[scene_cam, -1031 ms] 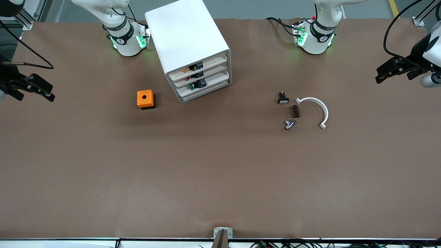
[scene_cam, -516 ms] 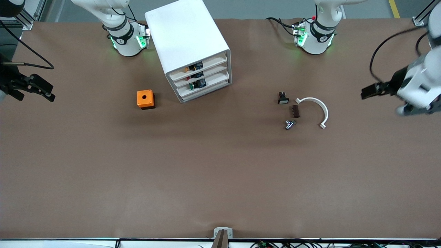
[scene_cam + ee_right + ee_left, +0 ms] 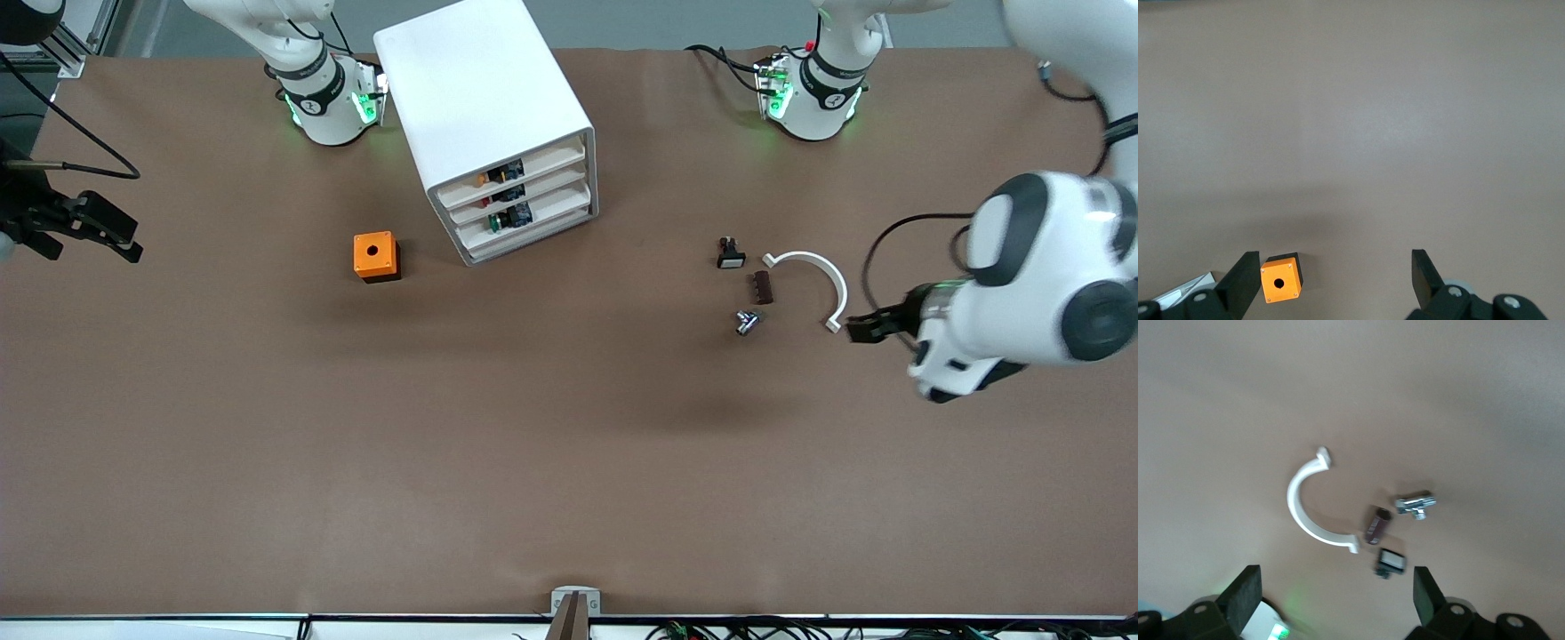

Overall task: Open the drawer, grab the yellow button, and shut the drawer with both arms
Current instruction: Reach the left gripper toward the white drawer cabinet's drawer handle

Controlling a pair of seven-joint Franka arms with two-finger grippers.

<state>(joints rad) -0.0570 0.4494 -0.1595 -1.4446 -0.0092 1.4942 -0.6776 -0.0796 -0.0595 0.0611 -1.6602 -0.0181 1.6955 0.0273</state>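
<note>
Drawer point(image 3: 520, 169) — front toward camera, level

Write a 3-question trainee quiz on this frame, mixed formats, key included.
1. True or false: the topmost drawer of the cabinet is pulled out.
2. The left gripper is beside which part: A) orange box B) white curved bracket C) cabinet?
3. Fill in: the right gripper, waiting at the right arm's end of the table, has its fingers ____.

Key: 1 false; 2 B; 3 open.
</note>
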